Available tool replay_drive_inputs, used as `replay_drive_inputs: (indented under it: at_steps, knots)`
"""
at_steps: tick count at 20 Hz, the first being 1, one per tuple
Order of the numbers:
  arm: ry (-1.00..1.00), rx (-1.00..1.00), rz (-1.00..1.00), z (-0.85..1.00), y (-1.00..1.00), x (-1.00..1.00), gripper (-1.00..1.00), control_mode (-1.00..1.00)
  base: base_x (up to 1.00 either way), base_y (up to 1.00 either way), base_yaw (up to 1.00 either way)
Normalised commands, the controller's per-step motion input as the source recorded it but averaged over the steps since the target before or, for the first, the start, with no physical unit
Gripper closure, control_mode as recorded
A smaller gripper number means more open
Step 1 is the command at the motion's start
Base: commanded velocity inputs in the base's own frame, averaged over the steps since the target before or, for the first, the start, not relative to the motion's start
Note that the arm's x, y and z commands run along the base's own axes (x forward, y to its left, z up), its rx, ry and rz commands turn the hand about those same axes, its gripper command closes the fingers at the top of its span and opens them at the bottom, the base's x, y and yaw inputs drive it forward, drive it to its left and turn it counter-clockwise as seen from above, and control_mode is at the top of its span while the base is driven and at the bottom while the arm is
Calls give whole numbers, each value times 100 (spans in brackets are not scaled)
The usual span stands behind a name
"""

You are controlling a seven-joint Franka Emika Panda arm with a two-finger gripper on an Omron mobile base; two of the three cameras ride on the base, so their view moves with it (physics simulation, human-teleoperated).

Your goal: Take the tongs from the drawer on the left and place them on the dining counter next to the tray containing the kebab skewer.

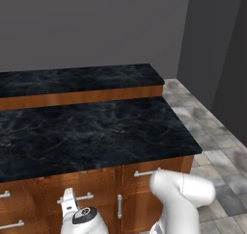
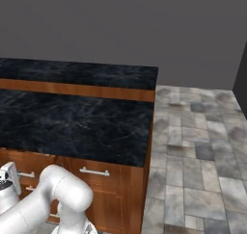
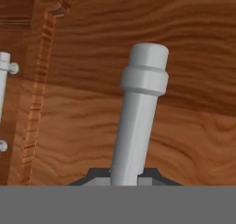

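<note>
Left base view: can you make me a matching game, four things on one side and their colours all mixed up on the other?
Things:
1. counter
2. drawer
3. handle
4. arm

Colours:
A. silver
B. white
C. black with pale veins
D. reddish-brown

Pairs: 1-C, 2-D, 3-A, 4-B

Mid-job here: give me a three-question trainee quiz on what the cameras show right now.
1. True or false: the drawer is already pulled open.
2. What is the tool shut on? A) tongs B) the drawer's handle C) nothing
3. Fill in: the counter top is black ____ with whitish veins.

Key: 1 true, its front stands out from the neighbouring fronts. 2 B, the silver bar runs between the fingertips in the hand view. 3 marble.
</note>
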Motion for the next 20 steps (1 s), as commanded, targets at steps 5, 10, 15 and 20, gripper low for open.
replay_drive_inputs:
  at_steps: [5, 10, 15, 20]
  knots:
    - [2, 0, 0, -21, 0, -98, 100, -100, 0, 0, 0]
    - [1, 0, 0, -14, 0, -87, 100, -100, 0, 0, 0]
    - [0, 0, 0, -2, 0, -70, 100, -100, 0, 0, 0]
    - [0, 0, 0, 0, 0, -47, 100, -100, 0, 0, 0]
